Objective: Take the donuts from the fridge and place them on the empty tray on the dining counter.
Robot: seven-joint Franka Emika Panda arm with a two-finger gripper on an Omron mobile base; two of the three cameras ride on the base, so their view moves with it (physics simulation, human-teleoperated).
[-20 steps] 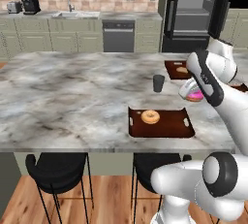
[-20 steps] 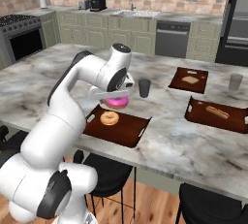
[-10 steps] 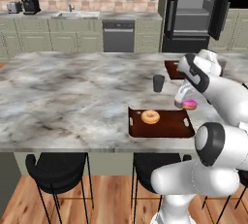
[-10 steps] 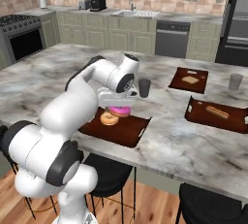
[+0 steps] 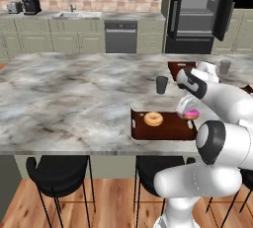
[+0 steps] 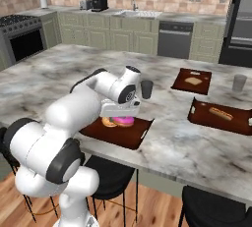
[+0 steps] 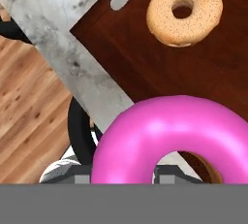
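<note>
My gripper [image 5: 189, 111] is shut on the pink-frosted donut [image 5: 192, 114], holding it low over the right end of the dark reddish-brown tray [image 5: 165, 129]; whether it touches the tray I cannot tell. The orange-tan donut [image 5: 153, 119] lies on the tray's left half. From the right base view the pink donut [image 6: 123, 121] hangs under my gripper [image 6: 121, 117], beside the tan donut [image 6: 107, 122] on the tray [image 6: 129, 137]. In the hand view the pink donut [image 7: 177, 138] has its ring between the fingertips, above the tray [image 7: 121, 53] and tan donut [image 7: 185, 9]. The fridge [image 5: 197, 15] stands open behind the dining counter [image 5: 74, 98].
A dark cup [image 5: 161, 85] stands on the counter just behind the tray. Two more trays with pastries [image 6: 193, 80] [image 6: 221, 116] and a grey cup [image 6: 239, 82] sit to the right. Black stools [image 5: 59, 170] stand under the counter's near edge.
My gripper has come down and slightly left with the pink donut, from above the counter to low over the tray's right end. The tan donut has stayed put.
</note>
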